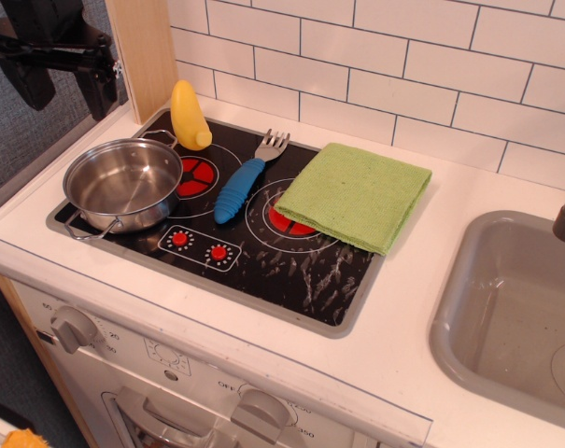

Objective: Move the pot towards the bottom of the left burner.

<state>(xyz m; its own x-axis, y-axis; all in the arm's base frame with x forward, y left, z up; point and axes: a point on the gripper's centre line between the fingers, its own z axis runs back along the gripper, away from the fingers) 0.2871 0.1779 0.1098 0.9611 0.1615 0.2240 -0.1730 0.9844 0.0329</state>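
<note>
The shiny steel pot stands upright on the black cooktop at its front left, covering the left and lower part of the left burner. Only the burner's right red segments show. One wire handle points to the back right, the other to the front left. My black gripper hangs high above the counter's left edge, up and left of the pot. Its two fingers are spread apart and hold nothing.
A yellow banana lies at the cooktop's back left. A blue-handled fork lies between the burners. A green cloth covers most of the right burner. A wooden post stands behind. A grey sink is at the right.
</note>
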